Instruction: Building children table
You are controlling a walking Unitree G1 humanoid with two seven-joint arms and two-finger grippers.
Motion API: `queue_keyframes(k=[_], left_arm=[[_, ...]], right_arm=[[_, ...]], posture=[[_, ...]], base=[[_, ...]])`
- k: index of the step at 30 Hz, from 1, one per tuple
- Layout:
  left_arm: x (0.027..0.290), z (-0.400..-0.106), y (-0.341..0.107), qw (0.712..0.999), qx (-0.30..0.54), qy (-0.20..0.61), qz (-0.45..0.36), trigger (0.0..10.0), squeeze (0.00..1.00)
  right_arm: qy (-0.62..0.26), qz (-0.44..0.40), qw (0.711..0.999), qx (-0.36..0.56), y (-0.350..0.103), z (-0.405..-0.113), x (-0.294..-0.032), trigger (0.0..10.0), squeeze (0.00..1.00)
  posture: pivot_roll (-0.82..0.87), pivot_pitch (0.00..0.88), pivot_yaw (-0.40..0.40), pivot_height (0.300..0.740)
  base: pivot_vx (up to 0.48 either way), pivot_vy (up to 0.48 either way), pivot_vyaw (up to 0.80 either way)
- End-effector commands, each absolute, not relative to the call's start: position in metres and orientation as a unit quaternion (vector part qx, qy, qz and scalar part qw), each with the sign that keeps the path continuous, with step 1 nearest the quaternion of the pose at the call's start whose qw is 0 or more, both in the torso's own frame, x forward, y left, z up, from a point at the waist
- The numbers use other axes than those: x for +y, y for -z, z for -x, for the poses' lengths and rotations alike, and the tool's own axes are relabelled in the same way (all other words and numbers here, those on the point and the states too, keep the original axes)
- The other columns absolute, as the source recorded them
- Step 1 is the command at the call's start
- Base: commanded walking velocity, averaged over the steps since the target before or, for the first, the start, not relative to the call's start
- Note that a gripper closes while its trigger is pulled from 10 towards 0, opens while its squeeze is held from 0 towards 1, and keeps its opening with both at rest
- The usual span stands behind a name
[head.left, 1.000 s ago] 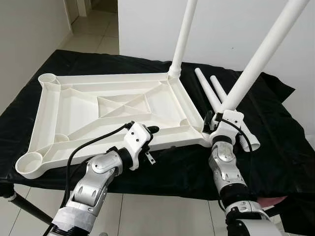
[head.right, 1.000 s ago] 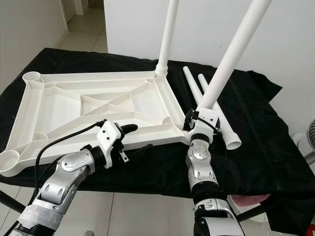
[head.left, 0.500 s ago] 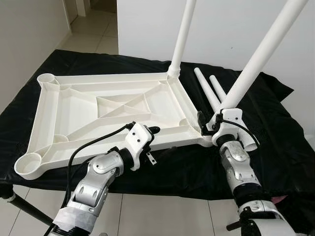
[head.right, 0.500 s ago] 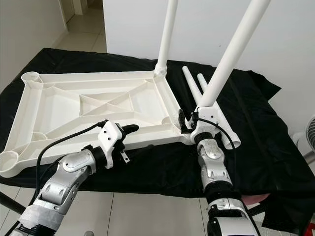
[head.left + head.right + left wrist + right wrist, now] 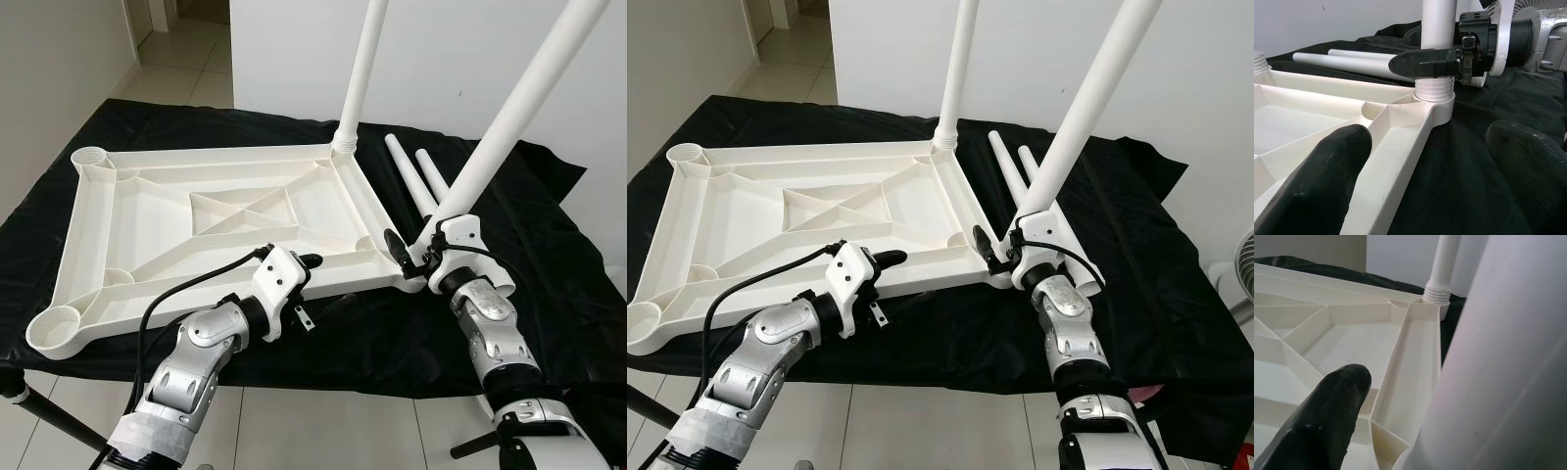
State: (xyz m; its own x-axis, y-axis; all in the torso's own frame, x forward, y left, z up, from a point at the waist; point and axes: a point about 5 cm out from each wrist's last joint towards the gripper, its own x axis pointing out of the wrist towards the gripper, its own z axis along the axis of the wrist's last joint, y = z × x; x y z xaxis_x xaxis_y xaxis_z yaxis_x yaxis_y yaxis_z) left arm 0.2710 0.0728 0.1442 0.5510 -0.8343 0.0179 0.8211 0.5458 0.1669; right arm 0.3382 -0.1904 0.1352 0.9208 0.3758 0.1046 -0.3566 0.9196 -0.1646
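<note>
we see a black cloth (image 5: 549,294) draped over a stand, pale floor tiles (image 5: 186,59) and a white wall behind. on the cloth lies the white tabletop (image 5: 211,230) upside down, one leg (image 5: 361,73) standing in its far corner, two spare legs (image 5: 416,181) beside it. our right gripper (image 5: 1437,51) is open around the near corner leg (image 5: 509,108) just above its threaded socket. our left gripper (image 5: 1425,161) hangs with fingers apart at the tabletop's near rim.

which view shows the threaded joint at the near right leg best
The left wrist view: the threaded joint sits sharp and unblocked, with the right gripper around the leg above it. In both eye views that gripper covers it; the right wrist view misses it.
</note>
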Motion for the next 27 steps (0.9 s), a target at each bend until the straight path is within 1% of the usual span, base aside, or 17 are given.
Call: queue_keyframes(k=[1,6,11,12,13,15,16,17,18,27], left_arm=[[0.07,-0.271,-0.146,0.88,-0.049,0.467,-0.068,10.0,0.0],[0.07,-0.272,-0.147,0.881,-0.051,0.466,-0.066,10.0,0.0],[0.07,-0.272,-0.147,0.881,-0.051,0.465,-0.067,10.0,0.0],[0.07,-0.272,-0.147,0.881,-0.052,0.466,-0.067,10.0,0.0],[0.07,-0.272,-0.147,0.881,-0.052,0.466,-0.067,10.0,0.0],[0.07,-0.273,-0.147,0.881,-0.052,0.466,-0.067,10.0,0.0],[0.07,-0.273,-0.148,0.881,-0.053,0.466,-0.067,10.0,0.0],[0.07,-0.273,-0.148,0.881,-0.053,0.466,-0.067,10.0,0.0],[0.07,-0.273,-0.148,0.881,-0.053,0.466,-0.067,10.0,0.0],[0.069,-0.273,-0.148,0.88,-0.053,0.467,-0.069,10.0,0.0]], right_arm=[[-0.195,0.075,0.976,-0.056,-0.13,-0.335,-0.196,10.0,0.0],[-0.22,0.091,0.97,-0.038,-0.128,-0.334,-0.206,10.0,0.0],[-0.23,0.092,0.968,-0.029,-0.126,-0.334,-0.208,10.0,0.0],[-0.232,0.096,0.968,-0.026,-0.125,-0.334,-0.209,9.4,0.0],[-0.233,0.097,0.967,-0.024,-0.124,-0.334,-0.21,7.1,0.0],[-0.236,0.098,0.967,-0.021,-0.123,-0.333,-0.211,7.1,0.0],[-0.239,0.098,0.966,-0.019,-0.122,-0.333,-0.211,3.8,0.0],[-0.239,0.098,0.966,-0.019,-0.122,-0.333,-0.211,3.8,0.0],[-0.241,0.098,0.965,-0.019,-0.121,-0.333,-0.211,0.0,0.0],[-0.233,0.097,0.968,-0.018,-0.121,-0.335,-0.212,0.0,0.0]], posture=[[0.04,0.021,-0.077,0.74],[0.04,0.02,-0.079,0.74],[0.04,0.018,-0.078,0.74],[0.04,0.018,-0.079,0.74],[0.04,0.017,-0.079,0.74],[0.04,0.017,-0.078,0.74],[0.04,0.016,-0.076,0.74],[0.04,0.016,-0.076,0.74],[0.04,0.014,-0.074,0.74],[0.04,0.013,-0.075,0.74]], base=[[0.0,0.0,0.0],[0.0,0.0,0.0],[0.0,0.0,0.0],[0.0,0.0,0.0],[0.0,0.0,0.0],[0.0,0.0,0.0],[0.0,0.0,0.0],[0.0,0.0,0.0],[0.0,0.0,0.0],[0.0,0.0,0.0]])
